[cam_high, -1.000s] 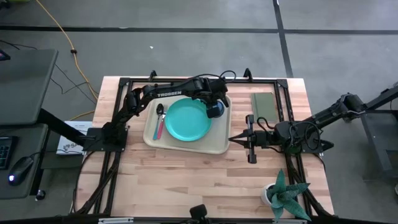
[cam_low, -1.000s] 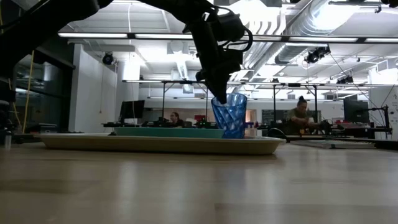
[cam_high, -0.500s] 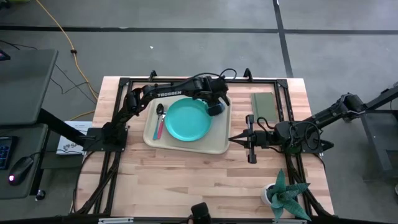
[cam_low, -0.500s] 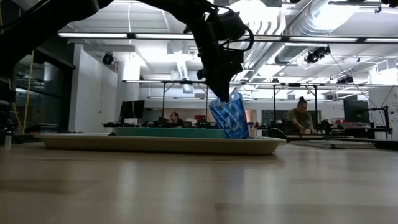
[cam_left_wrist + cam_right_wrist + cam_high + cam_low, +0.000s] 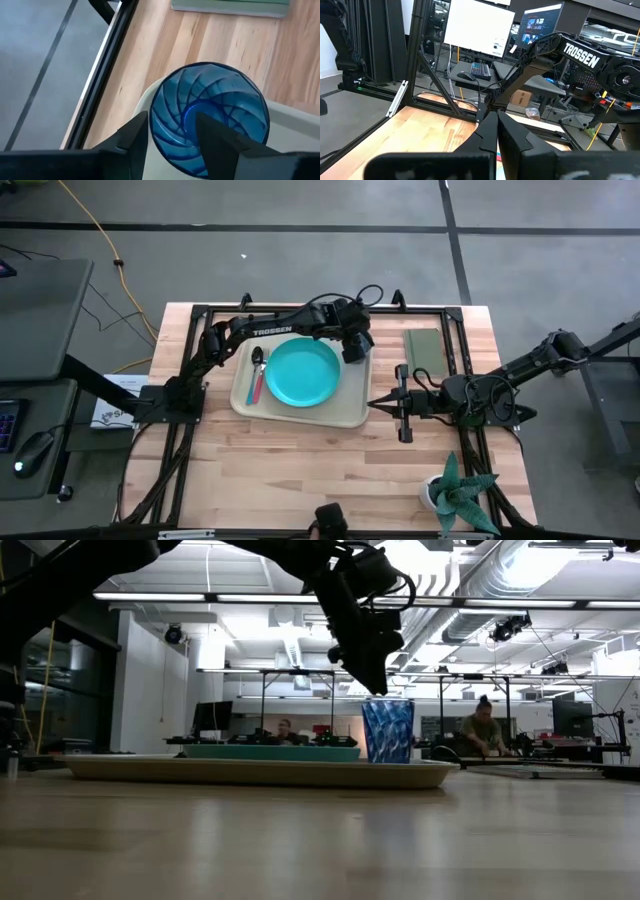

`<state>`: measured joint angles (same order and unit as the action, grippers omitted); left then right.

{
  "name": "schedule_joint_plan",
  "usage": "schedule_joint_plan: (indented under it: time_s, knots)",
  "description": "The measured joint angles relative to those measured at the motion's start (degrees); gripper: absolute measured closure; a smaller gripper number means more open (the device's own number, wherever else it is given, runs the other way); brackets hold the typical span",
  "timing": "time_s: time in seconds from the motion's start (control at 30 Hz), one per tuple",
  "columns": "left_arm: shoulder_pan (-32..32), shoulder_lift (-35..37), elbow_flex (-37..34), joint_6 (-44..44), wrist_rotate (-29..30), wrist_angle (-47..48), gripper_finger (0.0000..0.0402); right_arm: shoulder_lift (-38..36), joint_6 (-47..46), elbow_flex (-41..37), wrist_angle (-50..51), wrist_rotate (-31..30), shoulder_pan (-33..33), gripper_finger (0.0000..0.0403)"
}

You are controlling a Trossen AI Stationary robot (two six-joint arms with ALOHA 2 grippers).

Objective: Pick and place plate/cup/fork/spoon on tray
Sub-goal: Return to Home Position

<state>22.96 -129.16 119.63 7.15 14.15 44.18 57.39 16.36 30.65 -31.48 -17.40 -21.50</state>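
Note:
The dark-blue cup [image 5: 387,730] stands upright on its base in the far right corner of the beige tray [image 5: 300,418]. My left gripper [image 5: 378,690] hangs just above the cup's rim. In the left wrist view it is open [image 5: 172,142], with one finger outside the cup [image 5: 210,115] and one over its inside. The turquoise plate [image 5: 302,371] lies flat on the tray. The spoon [image 5: 258,358] and the red-handled fork [image 5: 255,388] lie on the tray left of the plate. My right gripper [image 5: 375,404] is shut and empty beside the tray's right rim.
A grey-green pad [image 5: 423,350] lies at the far right of the table. A potted plant [image 5: 458,495] stands near the front right corner. Bare wood lies in front of the tray. People sit at desks in the room beyond the table.
My left gripper has carried the cup toward the tray's far right corner. The cup was tilted with its base low over the tray; it now stands upright on the tray, and the gripper's tips are at its rim.

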Motion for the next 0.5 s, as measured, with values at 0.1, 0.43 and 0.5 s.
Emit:
schedule_joint_plan:
  time_s: [0.1, 0.43, 0.5]
  knots:
    - [0.0, 0.0, 0.0, 0.7, 0.0, 0.8, 0.0258, 0.0, -0.5, 0.0, 0.1, 0.0, 0.0, 0.0403]
    - [0.2, 5.1, 2.1, 0.6, 1.3, 4.8, 0.0259, 0.0, -0.4, 0.0, 1.0, -0.6, 0.0, 0.0403]
    - [0.3, 8.0, 2.2, 0.0, 0.6, 4.8, 0.0259, 0.0, -0.4, 0.0, 1.3, -0.6, 0.0, 0.0403]
